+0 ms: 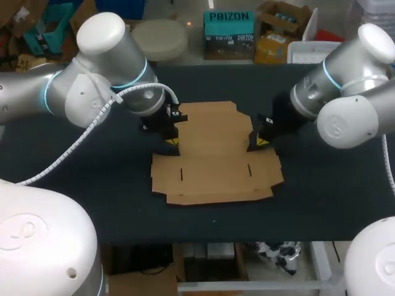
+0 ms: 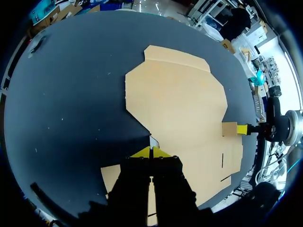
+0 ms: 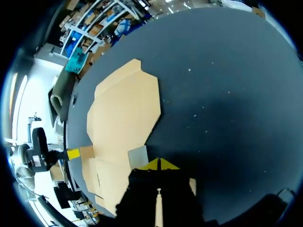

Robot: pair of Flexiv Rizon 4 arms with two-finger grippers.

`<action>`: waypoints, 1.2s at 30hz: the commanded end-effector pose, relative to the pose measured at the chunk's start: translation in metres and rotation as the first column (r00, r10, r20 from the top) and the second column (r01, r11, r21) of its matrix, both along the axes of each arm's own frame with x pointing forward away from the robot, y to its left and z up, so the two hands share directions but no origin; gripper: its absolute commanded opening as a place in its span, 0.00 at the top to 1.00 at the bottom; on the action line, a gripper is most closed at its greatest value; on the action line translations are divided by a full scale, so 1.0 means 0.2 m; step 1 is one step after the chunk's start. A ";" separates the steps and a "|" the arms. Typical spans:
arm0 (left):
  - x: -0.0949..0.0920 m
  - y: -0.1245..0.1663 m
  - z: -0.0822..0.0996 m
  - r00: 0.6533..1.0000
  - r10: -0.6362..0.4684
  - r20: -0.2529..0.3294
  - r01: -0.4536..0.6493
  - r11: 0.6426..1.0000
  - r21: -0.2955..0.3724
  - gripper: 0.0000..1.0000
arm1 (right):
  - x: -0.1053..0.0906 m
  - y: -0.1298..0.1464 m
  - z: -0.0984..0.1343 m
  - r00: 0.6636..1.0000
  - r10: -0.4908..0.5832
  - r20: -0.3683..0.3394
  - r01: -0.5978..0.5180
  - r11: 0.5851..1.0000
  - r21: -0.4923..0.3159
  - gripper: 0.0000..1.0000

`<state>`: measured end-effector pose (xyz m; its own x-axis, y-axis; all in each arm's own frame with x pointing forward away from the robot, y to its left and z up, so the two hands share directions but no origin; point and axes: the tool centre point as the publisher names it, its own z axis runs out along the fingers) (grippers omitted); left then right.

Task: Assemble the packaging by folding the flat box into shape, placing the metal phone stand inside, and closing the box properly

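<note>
The flat box (image 1: pixel 213 157), smooth brown cardboard with notched edges, lies mid-table on the dark matte table (image 1: pixel 333 185), with free surface all around. The left gripper (image 1: pixel 173 142) and right gripper (image 1: pixel 259 143) each push, shut and empty, against one side flap of it.

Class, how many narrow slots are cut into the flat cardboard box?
2. On the flat box, one slot sits in the near panel's left part, the other in its right part. More may be hidden where the cardboard is covered.

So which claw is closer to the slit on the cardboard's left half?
Left. The left claw touches the flat box just beyond the slit; the right claw touches the flap at its opposite edge.
</note>
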<state>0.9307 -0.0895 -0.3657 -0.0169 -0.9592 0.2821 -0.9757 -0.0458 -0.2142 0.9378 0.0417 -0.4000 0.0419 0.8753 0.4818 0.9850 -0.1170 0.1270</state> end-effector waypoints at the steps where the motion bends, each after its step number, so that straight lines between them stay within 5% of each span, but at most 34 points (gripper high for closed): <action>1: -0.04 0.05 0.07 1.000 0.006 -0.001 -0.006 1.000 -0.001 1.00 | 0.00 -0.07 0.06 0.999 0.035 -0.035 -0.033 0.998 0.057 1.00; 16: -0.24 0.11 0.29 0.999 0.041 0.017 -0.041 0.999 0.003 1.00 | -0.10 -0.20 0.23 0.997 0.073 -0.032 -0.071 0.995 0.067 1.00; 26: -0.48 0.12 0.42 0.999 0.043 0.016 -0.043 0.999 -0.010 1.00 | -0.28 -0.28 0.40 0.996 0.090 -0.020 -0.088 0.995 0.052 1.00; 36: -0.74 0.12 0.42 0.999 0.046 0.015 -0.046 0.999 -0.017 1.00 | -0.51 -0.36 0.41 0.994 0.107 -0.033 -0.104 0.992 0.074 1.00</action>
<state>0.8008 -0.0719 -0.2853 0.0220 -0.9546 0.2970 -0.9772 -0.0833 -0.1952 0.8529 -0.0212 -0.3260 -0.0244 0.8461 0.5325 0.9973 -0.0159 0.0710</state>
